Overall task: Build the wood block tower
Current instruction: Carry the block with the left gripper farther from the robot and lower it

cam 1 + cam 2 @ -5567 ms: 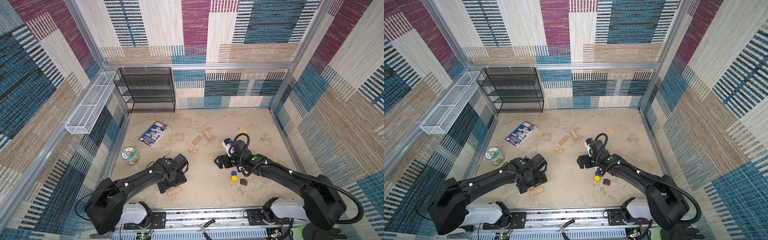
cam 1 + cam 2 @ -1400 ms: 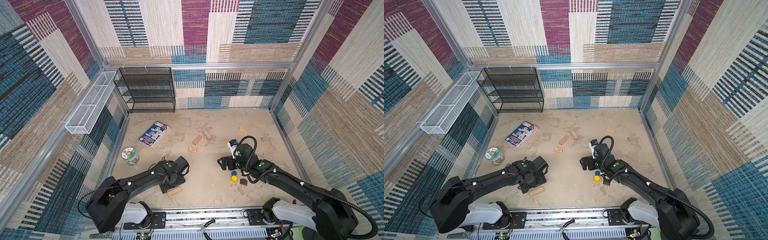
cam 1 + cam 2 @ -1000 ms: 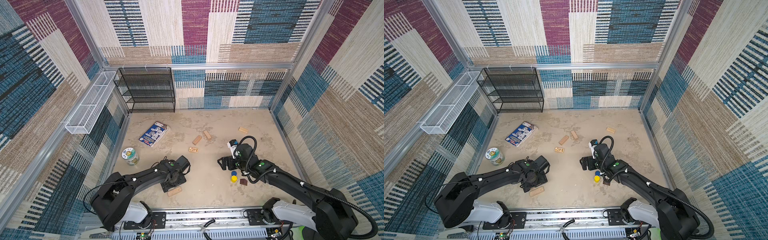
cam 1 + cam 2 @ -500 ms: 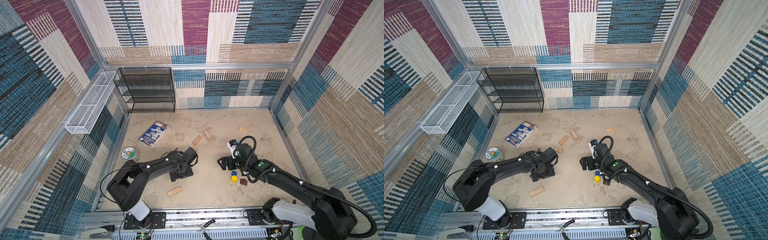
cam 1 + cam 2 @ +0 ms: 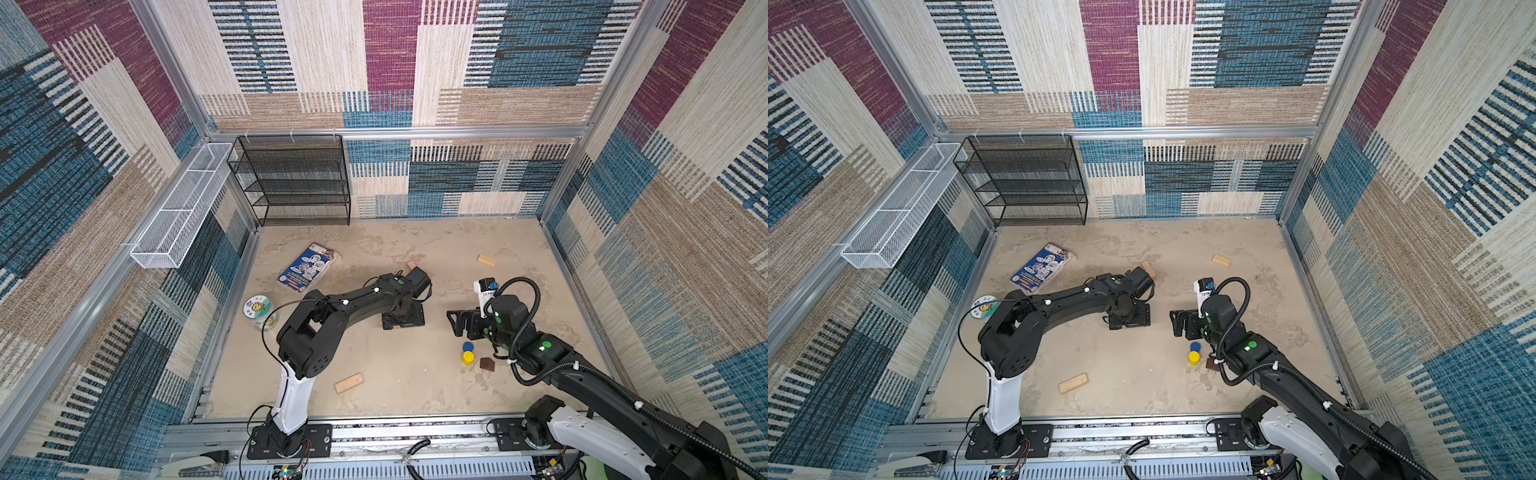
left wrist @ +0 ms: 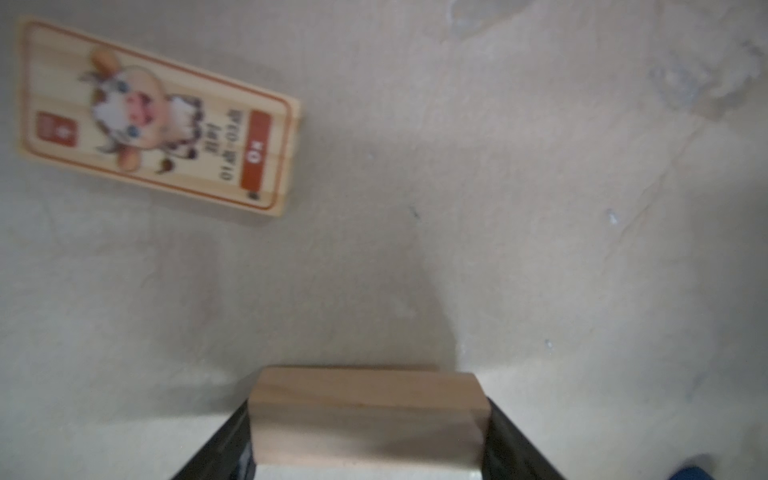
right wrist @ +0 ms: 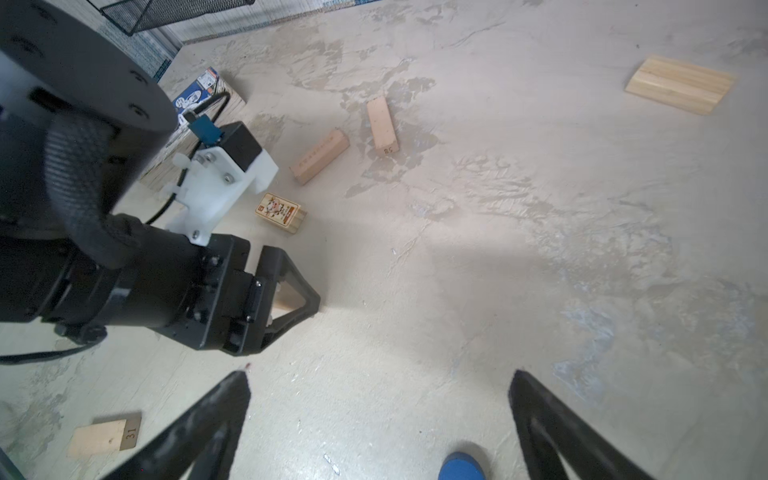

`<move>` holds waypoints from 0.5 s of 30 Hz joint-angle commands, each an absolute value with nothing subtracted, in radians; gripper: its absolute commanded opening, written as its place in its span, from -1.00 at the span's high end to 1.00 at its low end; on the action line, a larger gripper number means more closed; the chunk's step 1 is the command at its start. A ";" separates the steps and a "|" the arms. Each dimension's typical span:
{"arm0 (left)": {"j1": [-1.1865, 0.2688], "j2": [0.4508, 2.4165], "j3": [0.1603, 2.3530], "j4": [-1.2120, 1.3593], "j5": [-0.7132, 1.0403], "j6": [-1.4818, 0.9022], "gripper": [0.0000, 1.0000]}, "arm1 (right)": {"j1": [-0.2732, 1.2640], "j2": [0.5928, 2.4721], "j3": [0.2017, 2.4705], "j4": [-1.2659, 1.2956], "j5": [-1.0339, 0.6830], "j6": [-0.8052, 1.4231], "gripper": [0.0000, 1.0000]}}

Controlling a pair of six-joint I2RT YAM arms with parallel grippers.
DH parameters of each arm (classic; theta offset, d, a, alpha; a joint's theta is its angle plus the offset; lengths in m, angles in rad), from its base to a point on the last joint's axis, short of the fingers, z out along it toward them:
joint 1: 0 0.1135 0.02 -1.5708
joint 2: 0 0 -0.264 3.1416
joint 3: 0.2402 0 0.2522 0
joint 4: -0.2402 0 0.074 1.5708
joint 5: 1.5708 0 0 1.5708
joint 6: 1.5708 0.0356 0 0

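A plain wood block [image 6: 365,424] is clamped between the fingers of the left gripper [image 6: 368,401], and an ox-printed block [image 7: 280,212] lies near that gripper. In a top view, the right gripper [image 5: 454,324], its jaws spread wide, is seen at 3 o'clock of the left gripper. The blue disc [image 5: 468,346] is at its 5 o'clock, with the yellow cylinder [image 5: 468,357] just beside the disc. A loose bar [image 5: 349,383] lies at 7 o'clock of the left gripper, well apart.
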State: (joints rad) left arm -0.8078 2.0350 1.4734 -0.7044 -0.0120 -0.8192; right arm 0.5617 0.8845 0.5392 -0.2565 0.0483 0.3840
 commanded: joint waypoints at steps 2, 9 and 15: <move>-0.834 2.070 1.502 -0.735 0.020 -0.791 -0.34 | 0.563 0.859 0.531 -0.247 0.095 0.419 -0.99; -0.866 2.105 1.535 -0.758 0.012 -0.808 -0.51 | 0.563 0.856 0.532 -0.238 0.109 0.427 -0.99; -0.874 2.101 1.542 -0.768 0.003 -0.827 -0.72 | 0.563 0.837 0.539 -0.250 0.118 0.428 -1.00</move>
State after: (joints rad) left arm -0.8715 2.0918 1.5436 -0.7372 -0.0353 -0.8116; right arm 0.5617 0.8482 0.5316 -0.2588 0.0975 0.4145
